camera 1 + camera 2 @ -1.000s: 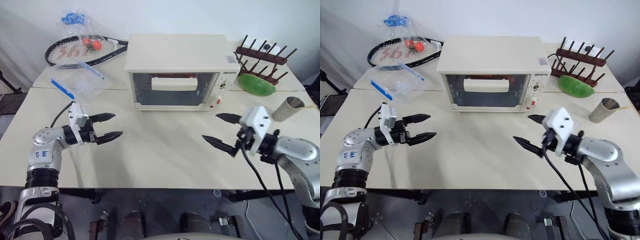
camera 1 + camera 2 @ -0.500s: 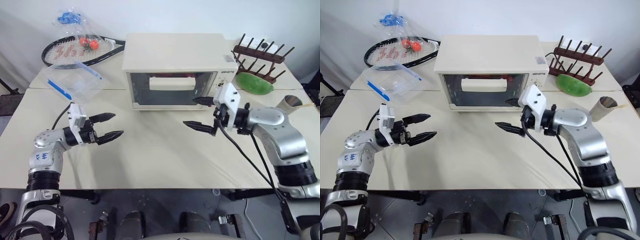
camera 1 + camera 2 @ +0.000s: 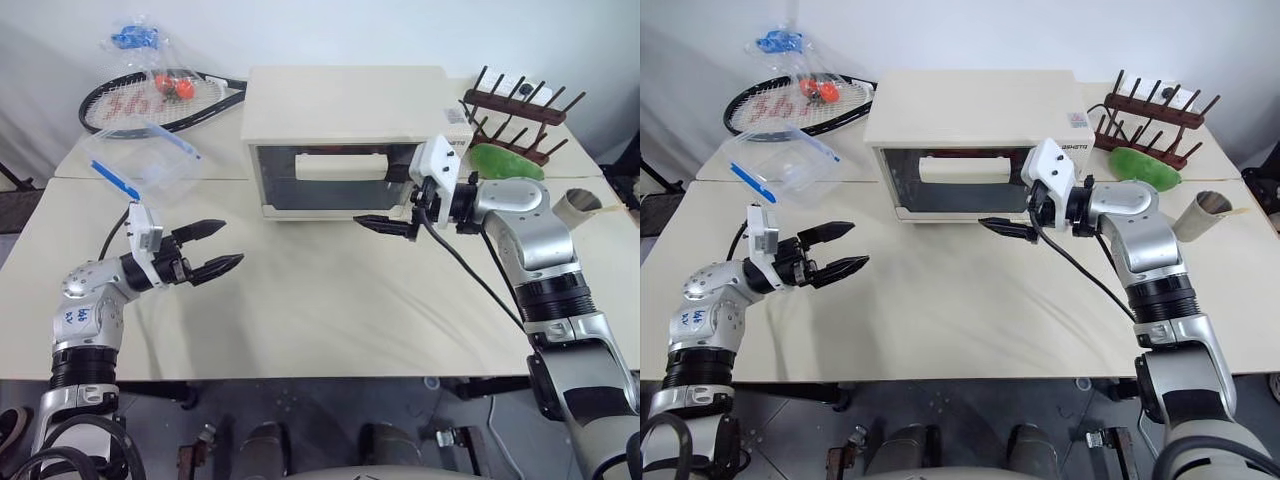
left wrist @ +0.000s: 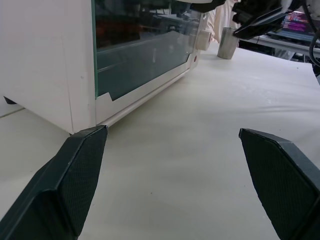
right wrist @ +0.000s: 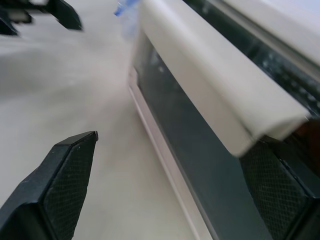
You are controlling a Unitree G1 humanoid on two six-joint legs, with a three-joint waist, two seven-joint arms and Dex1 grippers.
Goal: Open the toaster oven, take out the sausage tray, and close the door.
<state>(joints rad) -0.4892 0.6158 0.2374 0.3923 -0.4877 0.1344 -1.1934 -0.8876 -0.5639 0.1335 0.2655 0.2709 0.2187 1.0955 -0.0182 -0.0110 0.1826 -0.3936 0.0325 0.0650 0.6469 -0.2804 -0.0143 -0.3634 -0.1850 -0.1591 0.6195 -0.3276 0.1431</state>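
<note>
Cream-white and boxy, the toaster oven (image 3: 350, 140) sits at twelve o'clock on the table (image 3: 330, 300), its glass door (image 3: 330, 178) shut. The wide bar handle (image 3: 340, 167) runs across the upper part of the glass. Something red shows dimly behind the glass near the top; the sausage tray itself cannot be made out.

The right gripper (image 3: 395, 200) is at the handle's right end, jaws spread wide. The right wrist view shows one finger (image 5: 277, 192) tucked just under the handle's end and the other (image 5: 55, 185) well out over the table, so the handle is not yet between them. The step in hand looks like taking hold of the handle. To do it well, the gripper should probably bring the bar squarely between both fingers, more toward its middle than the tip, before closing, then pull outward and down so the door swings without dragging the oven.

The left gripper (image 3: 205, 250) hovers at eight o'clock over bare table, jaws wide, holding nothing. A clear plastic box (image 3: 145, 165) and a racket (image 3: 165, 100) lie at ten o'clock, a wooden rack (image 3: 520, 105) at two.
</note>
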